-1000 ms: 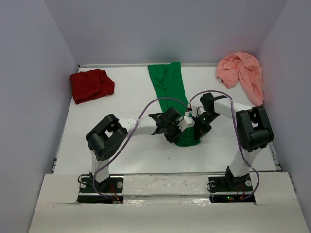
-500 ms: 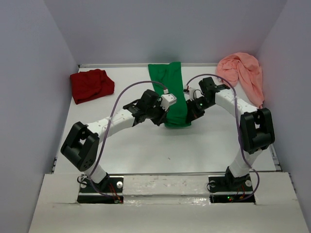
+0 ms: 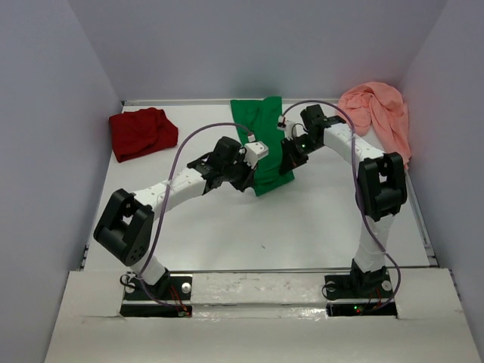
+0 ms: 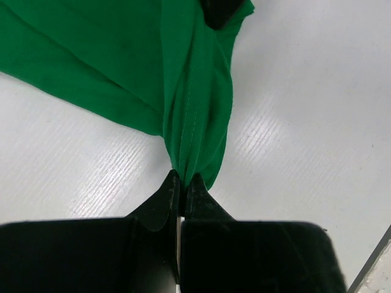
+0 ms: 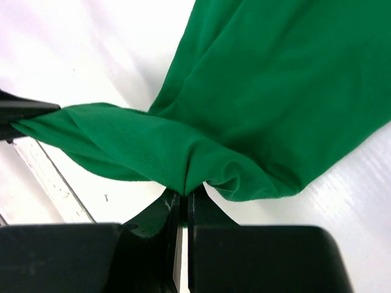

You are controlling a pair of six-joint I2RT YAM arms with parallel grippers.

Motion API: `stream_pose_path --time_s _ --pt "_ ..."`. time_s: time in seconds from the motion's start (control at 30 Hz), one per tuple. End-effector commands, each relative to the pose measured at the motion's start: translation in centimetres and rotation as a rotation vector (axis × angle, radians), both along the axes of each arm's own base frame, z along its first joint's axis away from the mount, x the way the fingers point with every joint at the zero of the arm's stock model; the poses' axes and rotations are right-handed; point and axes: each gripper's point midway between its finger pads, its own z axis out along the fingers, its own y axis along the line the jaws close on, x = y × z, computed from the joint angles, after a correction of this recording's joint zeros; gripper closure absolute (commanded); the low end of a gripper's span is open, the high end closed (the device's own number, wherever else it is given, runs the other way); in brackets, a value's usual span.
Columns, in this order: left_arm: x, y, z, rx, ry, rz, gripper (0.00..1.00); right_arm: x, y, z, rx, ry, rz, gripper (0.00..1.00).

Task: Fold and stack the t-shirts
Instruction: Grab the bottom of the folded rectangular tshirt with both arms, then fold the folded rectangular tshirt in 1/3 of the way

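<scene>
Green shirt (image 3: 263, 125) laid lengthwise, left arm stretched long to its near-left corner, left gripper (image 4: 181, 181) pinching a bunched fold, right arm bent sharply at its right edge, right gripper (image 5: 181, 198) clamped on gathered cloth, red shirt (image 3: 142, 132) crumpled well left of it, pink shirt (image 3: 376, 113) heaped well right.

Lab rig: bare white table (image 3: 302, 227), plain walls (image 3: 257, 45)
</scene>
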Motion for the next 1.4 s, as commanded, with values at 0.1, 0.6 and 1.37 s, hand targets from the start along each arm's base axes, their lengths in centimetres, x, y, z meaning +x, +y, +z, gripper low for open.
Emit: stream_pose_path --time_s 0.1,0.6,1.37 --pt "1.7 0.7 -0.2 0.057 -0.016 0.017 1.00 4.8 0.0 0.6 -0.020 -0.097 -0.028 1.00" --pt "11.3 2.1 1.7 0.077 -0.179 0.186 1.00 10.2 0.5 2.2 -0.034 -0.240 -0.080 1.00" --pt "13.8 2.1 -1.4 0.084 -0.181 0.246 0.01 13.7 0.2 0.7 -0.062 -0.304 -0.194 0.93"
